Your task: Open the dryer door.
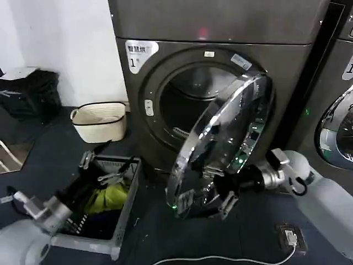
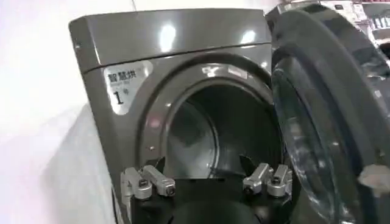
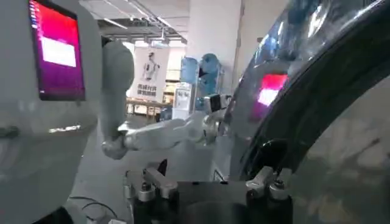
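The dark grey dryer (image 1: 220, 22) carries a white "1" sticker, and its round drum opening (image 1: 190, 105) is exposed. The dryer door (image 1: 220, 149), a chrome ring around dark glass, stands swung well out from the front, hinged on the right. My right gripper (image 1: 220, 197) is open at the door's lower rim; I cannot tell whether it touches. In the right wrist view the right gripper (image 3: 207, 182) has the door (image 3: 329, 122) beside one finger. My left gripper (image 1: 106, 163) hangs open over a laundry basket; the left wrist view shows the left gripper (image 2: 207, 182) facing the drum opening (image 2: 213, 134).
A grey basket (image 1: 129, 210) with yellow-green clothes sits on the floor at the left. A white woven basket (image 1: 99, 121) and a black bag (image 1: 30, 94) stand by the wall. Another chrome-doored machine (image 1: 339, 127) is on the right. A cable and small box (image 1: 289, 237) lie on the floor.
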Robot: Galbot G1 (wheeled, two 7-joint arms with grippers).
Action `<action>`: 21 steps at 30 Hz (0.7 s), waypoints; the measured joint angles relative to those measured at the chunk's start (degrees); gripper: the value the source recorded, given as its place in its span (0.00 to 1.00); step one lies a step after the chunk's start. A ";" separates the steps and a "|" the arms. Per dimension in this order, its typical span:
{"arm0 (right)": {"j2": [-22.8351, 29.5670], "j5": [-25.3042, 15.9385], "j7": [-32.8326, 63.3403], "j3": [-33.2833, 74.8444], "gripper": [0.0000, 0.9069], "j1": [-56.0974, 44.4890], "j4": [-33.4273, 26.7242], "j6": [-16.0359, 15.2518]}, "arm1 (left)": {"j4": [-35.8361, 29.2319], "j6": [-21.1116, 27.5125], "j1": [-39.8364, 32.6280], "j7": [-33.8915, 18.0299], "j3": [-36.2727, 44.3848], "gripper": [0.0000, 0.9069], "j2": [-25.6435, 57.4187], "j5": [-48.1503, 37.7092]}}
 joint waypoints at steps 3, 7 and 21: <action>0.46 0.07 2.06 3.41 1.00 -2.30 -1.11 0.35 | 1.41 0.15 -2.91 0.30 2.36 1.00 1.08 0.02; 0.94 -0.84 3.72 8.62 1.00 -6.13 -3.88 0.79 | 2.94 0.57 -6.70 0.55 5.93 1.00 2.19 0.01; -2.67 0.42 4.77 42.65 1.00 -36.39 2.49 2.86 | 10.33 0.43 -21.31 1.07 20.85 1.00 1.92 -1.54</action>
